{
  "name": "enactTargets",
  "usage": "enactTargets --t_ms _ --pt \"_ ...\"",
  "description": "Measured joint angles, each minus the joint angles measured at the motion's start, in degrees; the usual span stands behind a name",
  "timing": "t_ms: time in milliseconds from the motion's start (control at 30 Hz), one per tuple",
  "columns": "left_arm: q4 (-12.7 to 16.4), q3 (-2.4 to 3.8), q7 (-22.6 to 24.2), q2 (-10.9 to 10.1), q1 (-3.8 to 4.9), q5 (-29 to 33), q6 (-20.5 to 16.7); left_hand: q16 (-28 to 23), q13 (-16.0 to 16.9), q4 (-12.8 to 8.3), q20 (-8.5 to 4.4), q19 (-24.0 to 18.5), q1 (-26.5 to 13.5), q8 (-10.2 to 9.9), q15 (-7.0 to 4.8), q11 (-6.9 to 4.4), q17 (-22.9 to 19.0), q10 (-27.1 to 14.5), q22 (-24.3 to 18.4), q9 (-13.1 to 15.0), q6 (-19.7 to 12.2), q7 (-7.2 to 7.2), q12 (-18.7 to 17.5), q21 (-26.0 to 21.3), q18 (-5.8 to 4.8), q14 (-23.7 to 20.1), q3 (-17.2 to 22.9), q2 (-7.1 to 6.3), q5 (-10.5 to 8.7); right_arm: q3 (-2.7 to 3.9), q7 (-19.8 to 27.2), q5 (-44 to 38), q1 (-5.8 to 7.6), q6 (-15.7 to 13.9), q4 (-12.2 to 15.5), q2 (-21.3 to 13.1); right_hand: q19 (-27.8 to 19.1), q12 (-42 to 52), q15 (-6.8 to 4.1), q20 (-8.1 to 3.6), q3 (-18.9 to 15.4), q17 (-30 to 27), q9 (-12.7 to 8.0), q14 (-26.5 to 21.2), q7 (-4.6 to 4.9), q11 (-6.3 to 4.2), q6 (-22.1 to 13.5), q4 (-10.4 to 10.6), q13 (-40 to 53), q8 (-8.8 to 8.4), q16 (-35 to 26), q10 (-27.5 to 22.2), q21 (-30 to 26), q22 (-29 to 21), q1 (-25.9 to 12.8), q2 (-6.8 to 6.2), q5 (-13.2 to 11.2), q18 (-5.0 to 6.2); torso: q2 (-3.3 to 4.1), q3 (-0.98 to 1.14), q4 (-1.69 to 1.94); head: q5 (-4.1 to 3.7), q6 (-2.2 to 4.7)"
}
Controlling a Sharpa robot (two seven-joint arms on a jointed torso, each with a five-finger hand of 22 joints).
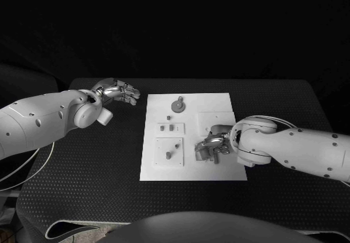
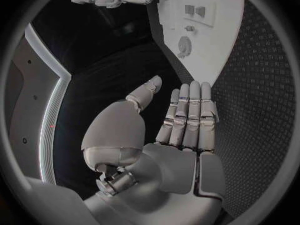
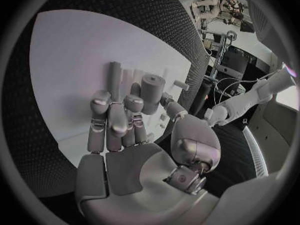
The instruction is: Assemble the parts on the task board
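The white task board (image 1: pixel 191 174) sits in the middle of the black tabletop (image 1: pixel 87 167), and all the action is on its near right quarter. The right robot hand (image 1: pixel 211 148) is down over the board there, fingers curled downward onto it. From the right wrist view, that right robot hand (image 3: pixel 119 130) has its thumb and fingers around a fat grey cylinder, with a slim grey peg standing just beyond the fingertips on the board; whether the cylinder is truly pinched or merely touched, I cannot tell.

Over on the other side, the left robot hand (image 1: pixel 117 92) hovers above the tabletop just off the board's far left corner, holding nothing. The left wrist view confirms it: the left robot hand (image 2: pixel 181 130) has its fingers (image 2: pixel 190 110) straight and side by side, thumb standing apart, palm bare.

On the board itself, a round disc part (image 1: pixel 178 106) lies near the far edge. Below it, a small raised plate (image 1: pixel 172 128) carries a couple of short pegs, and nearer still a larger square plate (image 1: pixel 168 152) holds a small lever-like piece (image 1: pixel 176 148). Another square plate (image 1: pixel 216 120) lies just beyond the right robot hand, touching nothing that I can see
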Motion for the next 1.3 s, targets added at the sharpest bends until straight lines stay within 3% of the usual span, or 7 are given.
enactTargets --t_ms 1000,1300 --pt "-0.06 0.0 -0.07 0.02 0.0 0.03 0.0 -0.22 -0.07 0.0 0.0 0.0 -0.57 0.0 0.0 0.0 0.21 0.0 0.0 -0.05 0.0 0.0 0.0 0.0 0.0 0.0 0.0 -0.03 0.0 0.02 0.2 -0.17 -0.05 0.31 -0.07 -0.01 -0.32 0.0 -0.08 -0.11 1.83 -0.76 0.05 -0.72 0.36 0.22 -0.43 1.02 -0.02 -0.55 -0.44 -0.22 0.0 0.0 -1.39 -3.6 0.0 0.0 0.0 -0.01 0.01 0.05 0.0" --pt "-0.1 0.0 -0.08 0.06 0.0 0.03 0.0 -0.22 -0.13 0.0 0.0 0.0 -0.57 0.0 0.0 0.0 0.26 0.0 0.0 -0.04 0.0 0.0 0.0 0.0 -0.01 0.0 0.0 -0.03 0.0 0.03 0.29 -0.2 -0.08 0.31 -0.05 -0.04 -0.32 0.0 -0.07 -0.1 2.04 -0.81 0.06 -0.73 0.27 0.23 -0.51 1.24 -0.02 -0.55 -0.44 -0.22 0.0 0.0 -1.33 -3.65 0.0 0.01 0.0 0.01 0.01 0.04 0.0"
